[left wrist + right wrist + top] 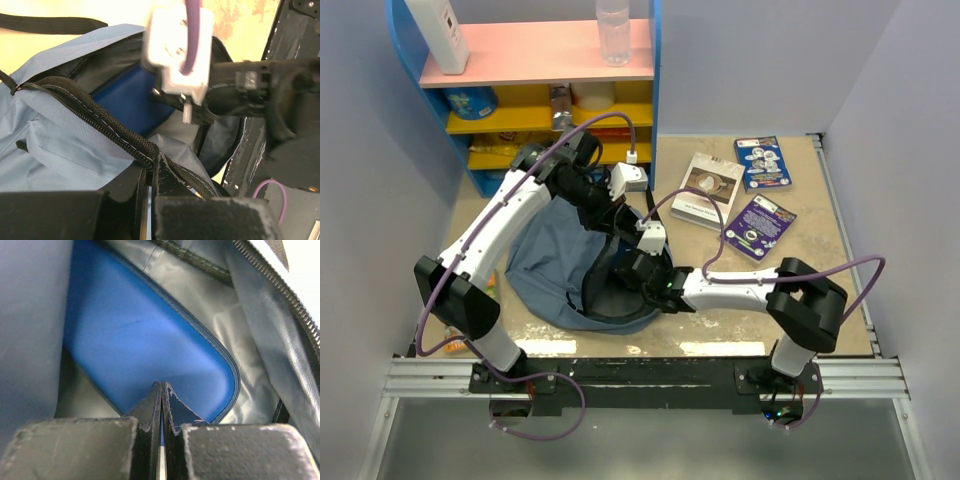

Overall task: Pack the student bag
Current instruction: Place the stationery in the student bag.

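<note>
Blue-grey student bag (545, 272), one, rim grasped by left gripper (150, 176); right gripper (162, 392) clenched.

We held our left arm arched far and bent back toward the near side, left gripper (150, 172) pinched on the student bag's (50, 145) zipper edge, while our right arm reached left, right gripper (161, 390) fingers pressed together.

Closed right tool (162, 388) faces blue case (135, 340) inside student bag (220, 320).
</note>
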`<action>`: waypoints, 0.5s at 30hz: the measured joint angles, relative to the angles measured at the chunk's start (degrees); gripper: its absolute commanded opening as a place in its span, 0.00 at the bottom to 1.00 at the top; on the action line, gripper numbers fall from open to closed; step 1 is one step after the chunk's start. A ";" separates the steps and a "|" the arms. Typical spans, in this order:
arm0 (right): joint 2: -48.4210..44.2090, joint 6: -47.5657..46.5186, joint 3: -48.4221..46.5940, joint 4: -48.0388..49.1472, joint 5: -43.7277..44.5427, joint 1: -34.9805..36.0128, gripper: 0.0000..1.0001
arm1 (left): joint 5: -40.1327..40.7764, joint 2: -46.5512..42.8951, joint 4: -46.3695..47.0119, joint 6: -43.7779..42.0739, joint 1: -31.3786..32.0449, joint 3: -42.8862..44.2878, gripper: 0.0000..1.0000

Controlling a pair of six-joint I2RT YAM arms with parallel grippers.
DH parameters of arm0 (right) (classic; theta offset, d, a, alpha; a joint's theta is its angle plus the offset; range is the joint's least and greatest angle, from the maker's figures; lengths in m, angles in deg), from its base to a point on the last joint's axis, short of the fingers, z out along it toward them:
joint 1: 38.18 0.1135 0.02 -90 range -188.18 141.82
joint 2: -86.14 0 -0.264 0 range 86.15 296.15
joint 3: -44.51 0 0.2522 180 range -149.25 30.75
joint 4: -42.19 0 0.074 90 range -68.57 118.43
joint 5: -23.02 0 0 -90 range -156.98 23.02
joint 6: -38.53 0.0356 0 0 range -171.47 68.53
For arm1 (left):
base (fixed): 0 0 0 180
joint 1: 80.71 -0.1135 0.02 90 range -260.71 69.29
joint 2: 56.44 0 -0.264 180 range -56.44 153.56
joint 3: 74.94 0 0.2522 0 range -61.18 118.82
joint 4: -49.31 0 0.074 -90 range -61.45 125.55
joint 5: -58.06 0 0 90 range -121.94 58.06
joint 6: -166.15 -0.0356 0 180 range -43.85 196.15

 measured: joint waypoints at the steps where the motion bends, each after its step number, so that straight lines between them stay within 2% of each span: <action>1: 0.09 0.50 0.00 0.24 -0.02 -0.37 0.00 | 0.00 0.00 -0.11 -0.02 0.17 0.00 0.00; 4: -1.16 1.27 0.90 1.22 -0.66 -0.81 0.00 | 0.13 0.00 -0.20 -0.07 0.33 0.00 0.00; 10: -11.63 2.03 8.04 1.68 -4.50 -0.59 0.00 | 0.63 -0.02 -0.09 -0.07 0.33 -0.20 0.00; 15: -13.99 2.12 9.90 1.36 -7.98 -0.22 0.00 | 0.68 -0.02 0.15 -0.07 0.31 -0.26 0.00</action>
